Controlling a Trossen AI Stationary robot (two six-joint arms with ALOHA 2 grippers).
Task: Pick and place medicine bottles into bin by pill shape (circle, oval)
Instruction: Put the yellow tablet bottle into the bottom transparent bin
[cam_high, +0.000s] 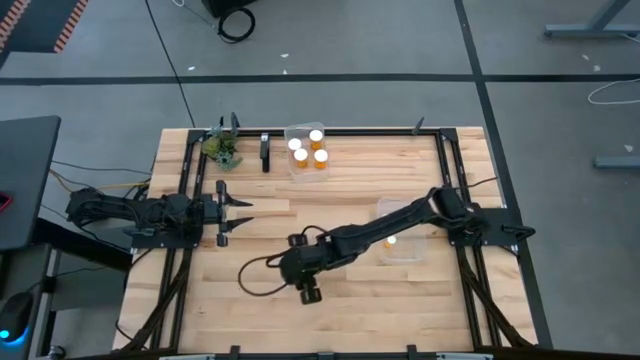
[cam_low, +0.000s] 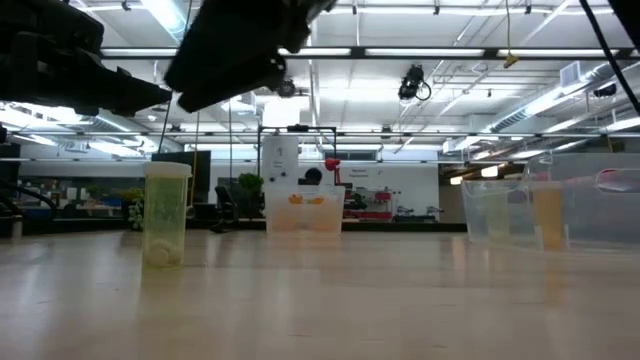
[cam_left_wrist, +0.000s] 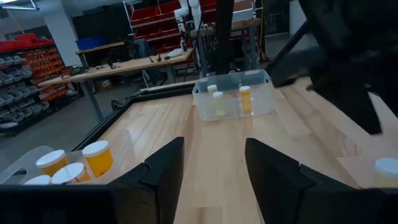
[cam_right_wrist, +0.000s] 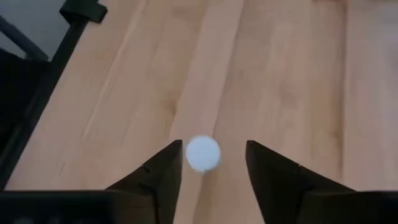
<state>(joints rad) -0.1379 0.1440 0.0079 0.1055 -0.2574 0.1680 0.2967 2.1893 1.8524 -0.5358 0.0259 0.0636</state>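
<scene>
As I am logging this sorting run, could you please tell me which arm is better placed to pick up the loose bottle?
Right. Its open tool hangs directly above the white-capped bottle on the table's near-middle, while the left tool waits open at the left side.

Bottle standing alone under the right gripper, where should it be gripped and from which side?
Best taken from straight above, fingers closing on the round sides of the bottle just under its white cap. It stands upright with bare table around it, and the open right gripper hangs over it with the cap below its fingers.
</scene>
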